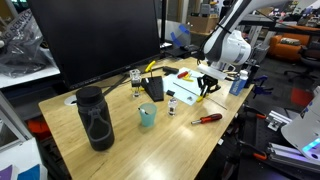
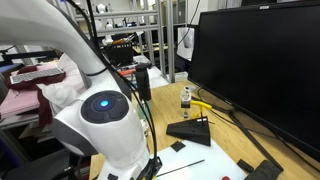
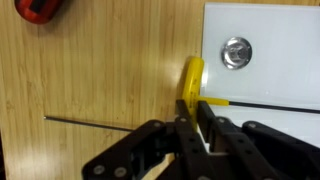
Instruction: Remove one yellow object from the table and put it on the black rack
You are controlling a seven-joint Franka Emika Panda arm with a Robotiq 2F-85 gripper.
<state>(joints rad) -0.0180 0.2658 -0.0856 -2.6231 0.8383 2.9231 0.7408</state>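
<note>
Pale table (image 1: 175, 130) in an exterior view holds the black rack (image 1: 152, 88); the gripper (image 1: 207, 88), right, is tiny. In an exterior view the robot arm (image 2: 100, 120) blocks much. Wrist view: jaws clamp the yellow object (image 3: 191, 78), lower end hidden.

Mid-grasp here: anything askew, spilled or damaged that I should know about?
Nothing spilled or broken. Only oddity: the yellow object pinched in the gripper straddles the edge of the white board, half over the table.

Yellow obj. (image 3: 192, 72) half behind end effector (image 3: 195, 108)
</note>
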